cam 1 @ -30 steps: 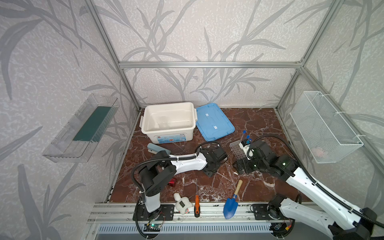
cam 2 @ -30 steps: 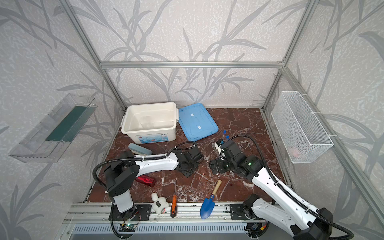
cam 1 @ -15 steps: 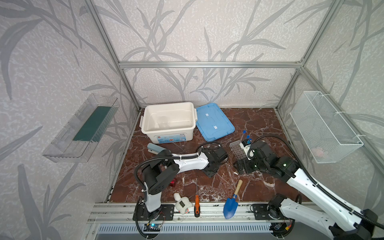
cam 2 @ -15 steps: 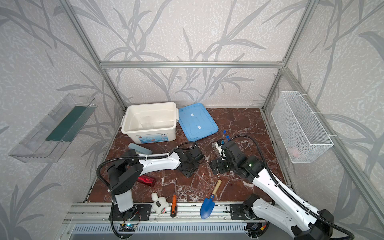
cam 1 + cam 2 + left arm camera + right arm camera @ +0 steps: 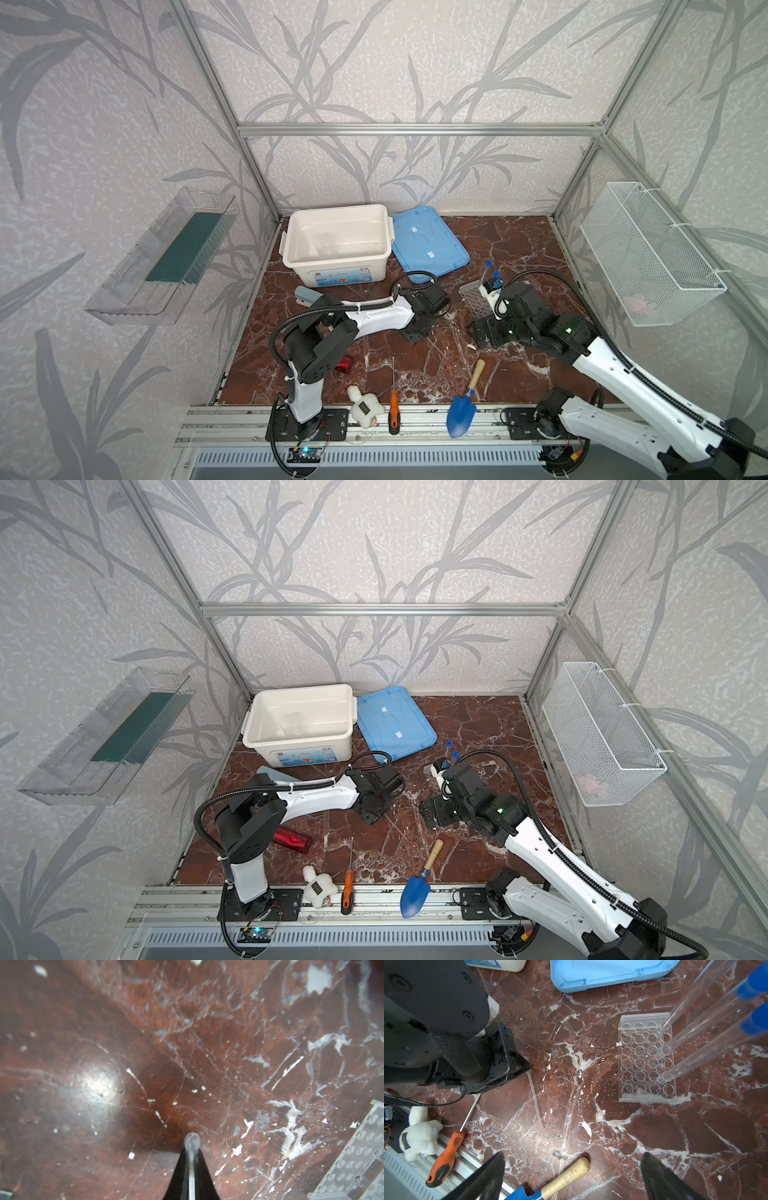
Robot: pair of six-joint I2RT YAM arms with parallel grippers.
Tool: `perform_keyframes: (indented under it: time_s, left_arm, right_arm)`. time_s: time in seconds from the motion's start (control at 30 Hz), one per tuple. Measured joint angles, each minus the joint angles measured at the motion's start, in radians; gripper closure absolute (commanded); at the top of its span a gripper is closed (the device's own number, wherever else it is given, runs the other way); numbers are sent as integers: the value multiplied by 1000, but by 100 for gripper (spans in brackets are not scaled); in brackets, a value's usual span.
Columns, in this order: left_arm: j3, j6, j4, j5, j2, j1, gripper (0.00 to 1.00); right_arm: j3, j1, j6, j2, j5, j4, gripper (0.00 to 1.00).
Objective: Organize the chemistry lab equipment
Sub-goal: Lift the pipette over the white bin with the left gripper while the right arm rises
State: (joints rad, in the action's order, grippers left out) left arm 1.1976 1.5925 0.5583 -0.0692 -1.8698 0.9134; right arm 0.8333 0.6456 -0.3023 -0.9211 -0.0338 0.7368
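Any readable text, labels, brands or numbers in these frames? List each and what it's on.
No text here is legible.
Front label on the white bin: red logo and blue print, too small to read.
Dark tag on the plush toy: blurred, unreadable.
Dark marking on the handle of the orange screwdriver: blurred, unreadable.
Two white stickers on the blue lid: no text can be made out.

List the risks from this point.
1. The left gripper is shut on only the end of the thin clear plastic rod; once lifted, its long tip may swing or slip out.
2. The three leaning blue-capped clear test tubes in the clear grid rack could topple if an arm brushes them.
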Motion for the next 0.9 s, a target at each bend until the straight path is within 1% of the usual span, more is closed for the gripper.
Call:
perform_keyframes:
  time_s: [0.13,0.27,0.43,0.5,0.57,0.63,0.7,0.9]
  left_arm:
    - [8,-79,40,-71,43,0,91]
    - [13,-171,62,-150,159,-9,92]
    - [20,-352,53,-254,320,-42,93]
    - [42,-442,55,-276,377,-68,93]
    - [80,-524,64,-290,412,-102,96]
    - [129,-605,70,-303,434,-133,96]
    - [186,-687,82,-302,444,-177,97]
    - [327,-866,158,-271,429,-307,97]
  right_arm:
    - [0,-3,-5,5,-1,-28,0]
    - [0,-3,-16,6,-1,-68,1]
    - [7,-3,-20,6,-20,-133,1]
    - [22,-4,-19,3,-42,-167,1]
    - [53,-4,-19,-14,-73,-203,1]
    - [94,-4,-18,-48,-103,-240,1]
    - [144,-4,-17,-97,-140,-285,1]
    - [314,-4,-14,-283,-233,-371,1]
